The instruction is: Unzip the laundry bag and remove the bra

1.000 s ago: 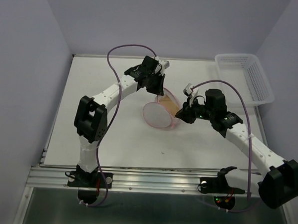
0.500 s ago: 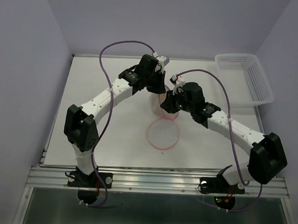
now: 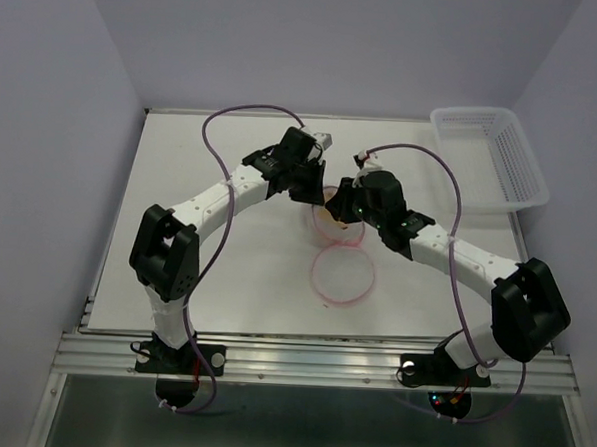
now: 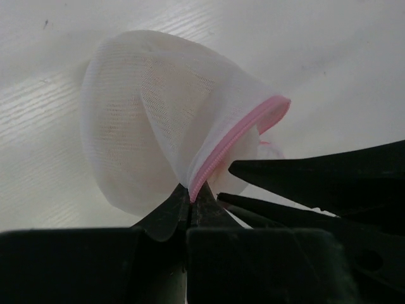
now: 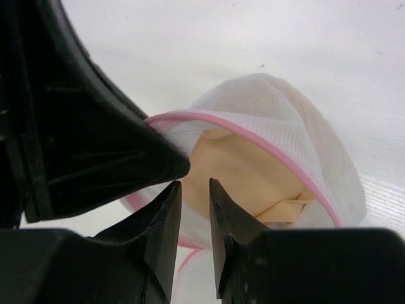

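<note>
The laundry bag [image 3: 343, 275] is open. Its lower pink-rimmed half lies flat on the table and its upper half is held up as a cup. My left gripper [image 3: 318, 193] is shut on the pink zipper rim [image 4: 218, 158] of the raised white mesh half [image 4: 145, 107]. The tan bra [image 5: 253, 171] sits inside that cup, under the pink rim [image 5: 266, 142]. My right gripper [image 5: 195, 185] is open a narrow gap, its tips right at the bag's mouth against the bra, with nothing held between them. It is close beside the left gripper [image 5: 95, 139] and also shows in the top view [image 3: 342, 210].
A white plastic lattice basket [image 3: 494, 154] stands at the back right corner of the white table [image 3: 195, 278]. The two arms meet over the table's middle, with their purple cables looping above.
My right gripper has moved left from beside the bag to its mouth. The bag's lower half has dropped open flat onto the table. My left gripper still holds the rim.
</note>
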Motion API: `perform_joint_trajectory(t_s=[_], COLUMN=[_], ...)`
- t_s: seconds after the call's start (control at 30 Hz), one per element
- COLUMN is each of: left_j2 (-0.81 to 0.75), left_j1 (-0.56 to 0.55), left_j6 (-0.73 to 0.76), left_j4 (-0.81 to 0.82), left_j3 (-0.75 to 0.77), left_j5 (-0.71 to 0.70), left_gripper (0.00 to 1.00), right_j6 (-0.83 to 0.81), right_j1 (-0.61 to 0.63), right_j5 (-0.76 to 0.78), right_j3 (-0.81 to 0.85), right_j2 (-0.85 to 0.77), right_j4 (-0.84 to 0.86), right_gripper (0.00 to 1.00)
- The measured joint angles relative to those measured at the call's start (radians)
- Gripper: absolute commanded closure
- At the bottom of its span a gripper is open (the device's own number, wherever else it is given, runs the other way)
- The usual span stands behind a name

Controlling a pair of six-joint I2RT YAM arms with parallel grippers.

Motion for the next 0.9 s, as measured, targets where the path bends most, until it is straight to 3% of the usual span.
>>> perform_joint_trajectory(t_s=[0.23, 0.33, 0.5, 0.8, 0.9], left_j2=[0.000, 0.000, 0.000, 0.000, 0.002], left_j1=[0.000, 0.000, 0.003, 0.006, 0.005], left_j6=[-0.047, -0.066, -0.084, -0.095, -0.101], left_j4=[0.014, 0.029, 0.043, 0.056, 0.060], left_j3=[-0.056, -0.056, -0.059, -0.084, -0.091], left_j5=[0.016, 0.018, 0.011, 0.011, 0.024], left_gripper=[1.00, 1.00, 1.00, 1.00, 1.00], right_j6=[0.051, 0.066, 0.072, 0.060, 0.049], right_j1=[0.001, 0.007, 0.005, 0.007, 0.016], right_j5=[0.043, 0.076, 0.145, 0.211, 0.249], right_j3=[0.000, 0.002, 0.010, 0.025, 0.032], right_j2=[0.107, 0.158, 0.192, 0.215, 0.232], right_j4=[-0.001, -0.003, -0.016, -0.037, -0.059], right_gripper=[0.69, 0.40, 0.14, 0.13, 0.26])
